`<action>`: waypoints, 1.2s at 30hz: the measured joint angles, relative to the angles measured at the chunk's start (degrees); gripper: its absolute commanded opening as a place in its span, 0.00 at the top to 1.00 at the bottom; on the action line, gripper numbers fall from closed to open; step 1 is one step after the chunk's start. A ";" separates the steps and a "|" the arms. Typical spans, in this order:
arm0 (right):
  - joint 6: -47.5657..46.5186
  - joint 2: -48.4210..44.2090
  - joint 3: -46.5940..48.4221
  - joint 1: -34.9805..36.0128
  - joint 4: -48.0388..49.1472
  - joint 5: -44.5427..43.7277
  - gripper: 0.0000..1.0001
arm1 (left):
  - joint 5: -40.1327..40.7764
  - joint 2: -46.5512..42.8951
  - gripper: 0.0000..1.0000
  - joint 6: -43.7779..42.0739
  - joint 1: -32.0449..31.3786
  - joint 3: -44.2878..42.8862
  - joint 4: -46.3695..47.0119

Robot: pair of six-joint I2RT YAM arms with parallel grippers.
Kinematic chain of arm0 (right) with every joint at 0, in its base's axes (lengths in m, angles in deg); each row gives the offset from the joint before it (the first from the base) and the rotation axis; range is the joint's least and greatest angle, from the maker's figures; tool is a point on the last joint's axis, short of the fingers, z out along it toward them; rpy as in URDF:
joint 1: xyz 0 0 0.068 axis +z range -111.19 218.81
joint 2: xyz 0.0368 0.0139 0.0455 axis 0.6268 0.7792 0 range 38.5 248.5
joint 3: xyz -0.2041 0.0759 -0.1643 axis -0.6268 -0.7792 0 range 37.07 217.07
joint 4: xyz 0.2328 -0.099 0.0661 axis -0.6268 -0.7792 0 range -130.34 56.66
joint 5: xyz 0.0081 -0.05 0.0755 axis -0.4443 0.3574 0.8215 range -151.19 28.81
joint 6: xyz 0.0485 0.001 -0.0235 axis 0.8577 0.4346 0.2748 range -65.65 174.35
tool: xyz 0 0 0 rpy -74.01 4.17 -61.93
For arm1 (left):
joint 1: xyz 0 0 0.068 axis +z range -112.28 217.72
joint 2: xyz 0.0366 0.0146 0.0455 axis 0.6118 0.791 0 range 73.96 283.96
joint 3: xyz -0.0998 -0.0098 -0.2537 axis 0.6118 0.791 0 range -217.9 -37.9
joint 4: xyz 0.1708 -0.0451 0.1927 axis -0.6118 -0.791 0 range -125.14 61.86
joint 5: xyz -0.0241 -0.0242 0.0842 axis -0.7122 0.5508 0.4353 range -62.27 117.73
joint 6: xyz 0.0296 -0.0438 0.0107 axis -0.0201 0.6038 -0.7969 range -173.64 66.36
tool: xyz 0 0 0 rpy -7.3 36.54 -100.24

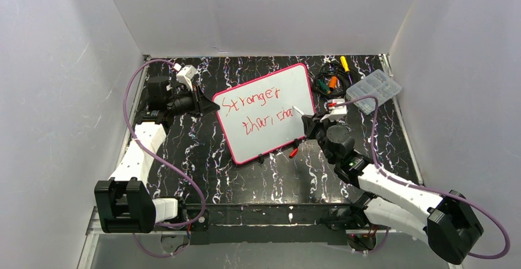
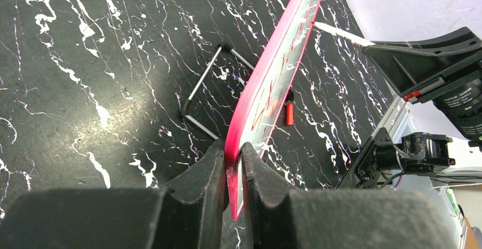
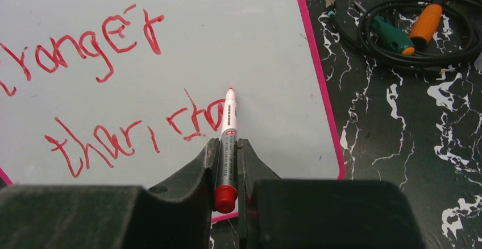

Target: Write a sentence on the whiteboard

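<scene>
The whiteboard (image 1: 289, 81), pink-edged, stands tilted on the black marbled table. My left gripper (image 1: 212, 106) is shut on its left edge; in the left wrist view the pink edge (image 2: 284, 61) runs away from between the fingers of the left gripper (image 2: 234, 152). The sentence (image 1: 258, 106) is in red: "Stranger" above "thar, cha". My right gripper (image 3: 228, 146) is shut on a white marker with a red end (image 3: 229, 127). Its tip touches the board at the end of the second line of the sentence (image 3: 113, 38). In the top view the right gripper (image 1: 309, 123) is at the board's right edge.
A red marker cap (image 1: 293, 152) lies by the board's lower edge. Coiled cables with orange and green plugs (image 1: 329, 83) and a clear compartment box (image 1: 373, 89) lie at the back right. A wire stand (image 2: 199, 98) props the board from behind.
</scene>
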 measured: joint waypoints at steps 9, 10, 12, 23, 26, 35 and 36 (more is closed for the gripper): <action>2.62 -1.36 -1.79 0.00 -2.62 0.13 0.99 | 0.00 0.00 1.00 0.00 0.00 0.00 0.00; 2.84 -1.55 -2.10 0.00 -2.84 0.22 0.99 | 0.02 0.00 1.00 0.00 0.00 0.00 -0.02; 3.43 -1.84 -2.47 0.00 -3.19 0.24 0.99 | 0.02 0.00 1.00 0.00 0.00 0.00 0.00; 5.38 -3.15 -3.76 0.00 -4.11 0.28 0.99 | 0.00 0.00 1.00 0.00 0.00 0.00 -0.02; 5.18 -3.58 -3.76 0.00 -4.28 0.31 0.99 | -0.02 0.00 1.00 0.00 0.00 0.00 0.00; 2.64 -2.25 -1.92 -0.20 -1.62 -0.17 0.99 | -0.02 0.00 1.00 0.00 0.00 0.00 0.00; 2.29 -1.68 -1.44 -0.22 -0.83 -0.20 0.99 | -0.02 0.00 1.00 0.00 -0.02 0.00 -0.02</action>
